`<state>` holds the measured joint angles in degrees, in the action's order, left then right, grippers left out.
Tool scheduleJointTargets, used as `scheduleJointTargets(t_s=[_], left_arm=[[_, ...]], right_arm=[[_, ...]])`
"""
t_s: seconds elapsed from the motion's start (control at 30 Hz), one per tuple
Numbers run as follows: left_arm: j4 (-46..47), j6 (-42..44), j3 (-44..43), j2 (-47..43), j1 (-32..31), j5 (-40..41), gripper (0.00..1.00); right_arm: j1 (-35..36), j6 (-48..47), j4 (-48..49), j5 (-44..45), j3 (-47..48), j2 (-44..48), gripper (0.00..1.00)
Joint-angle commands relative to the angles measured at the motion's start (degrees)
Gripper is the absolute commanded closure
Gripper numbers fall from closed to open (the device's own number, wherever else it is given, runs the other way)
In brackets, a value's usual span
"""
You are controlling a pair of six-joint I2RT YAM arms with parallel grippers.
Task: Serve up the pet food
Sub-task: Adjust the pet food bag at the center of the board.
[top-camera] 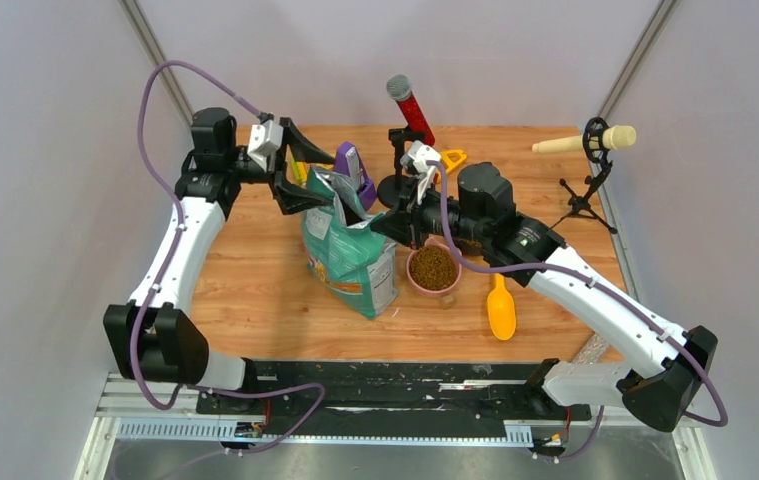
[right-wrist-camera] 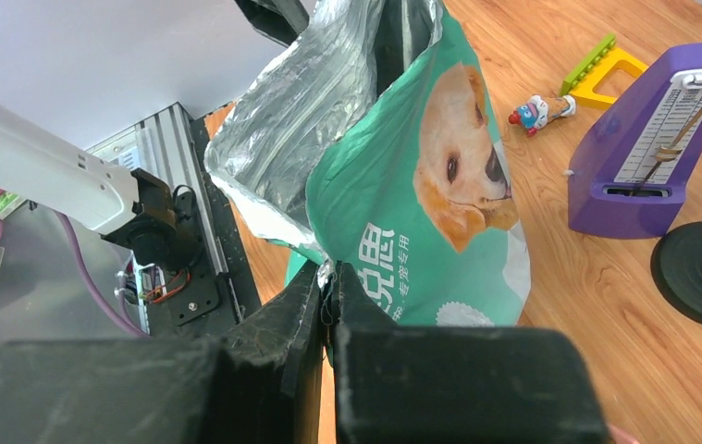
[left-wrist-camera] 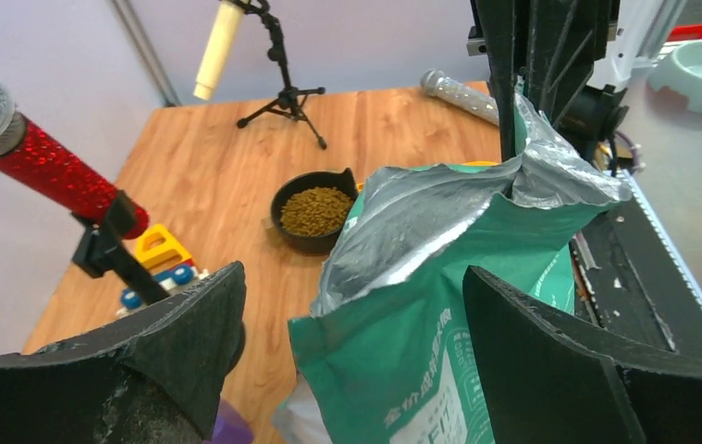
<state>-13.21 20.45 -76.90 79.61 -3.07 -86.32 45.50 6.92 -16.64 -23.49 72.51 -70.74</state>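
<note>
The teal-green bag [top-camera: 352, 255] stands upright mid-table, its silver-lined top open. My right gripper [top-camera: 392, 224] is shut on the bag's top edge, with the foil pinched between its closed jaws in the right wrist view [right-wrist-camera: 333, 298]. My left gripper [top-camera: 305, 172] is open, its fingers [left-wrist-camera: 176, 338] on either side of the bag's [left-wrist-camera: 439, 314] opposite top corner without gripping it. The pet food [top-camera: 434, 266] fills a pink bowl [top-camera: 416, 283] just right of the bag, and more shows in a black pan in the left wrist view [left-wrist-camera: 315, 210]. The yellow scoop [top-camera: 501, 308] lies on the table right of the bowl.
A purple metronome [top-camera: 353, 168] stands behind the bag. A red microphone [top-camera: 410, 100] on a black stand is at the back centre, and a beige microphone [top-camera: 585, 142] on a tripod at the back right. A yellow toy [top-camera: 452, 158] lies near the stand.
</note>
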Motion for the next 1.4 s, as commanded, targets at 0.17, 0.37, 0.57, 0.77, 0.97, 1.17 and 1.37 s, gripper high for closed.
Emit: scheduleJointTargets(t_s=[0.17,0.37,0.57,0.77,0.97,1.17,1.37], left_arm=[[3.1,-7.9,-3.2,4.1,-1.9,-1.9,0.66],[5.1,-13.2,4.1,-5.2,-5.6,17.5,0.94],[14.4,-31.7,18.9,-22.8,-7.2,46.7,1.0],[9.3,-39.0,25.3,-38.6,-7.2,59.2,1.0],[7.7,-39.4,29.9,-48.0,-7.2,60.3,1.0],[9.7,-39.4,32.3,-53.5,-7.2,59.6,1.0],[8.7,-40.4,29.0,-50.6,-7.2,55.8,0.94]], right_arm=[[0.0,0.4,-0.4,0.8,2.4,2.4,1.0],[0.0,0.1,1.0,9.6,0.2,4.9,1.0],[-0.1,3.1,4.1,17.6,-4.1,8.5,1.0],[-1.1,10.7,7.6,37.6,-8.6,12.4,1.0],[-6.2,19.8,8.3,44.5,-11.2,13.3,1.0],[-15.6,24.0,9.9,29.2,-11.0,12.8,1.0],[-16.1,7.7,15.3,-2.5,-13.3,13.5,1.0]])
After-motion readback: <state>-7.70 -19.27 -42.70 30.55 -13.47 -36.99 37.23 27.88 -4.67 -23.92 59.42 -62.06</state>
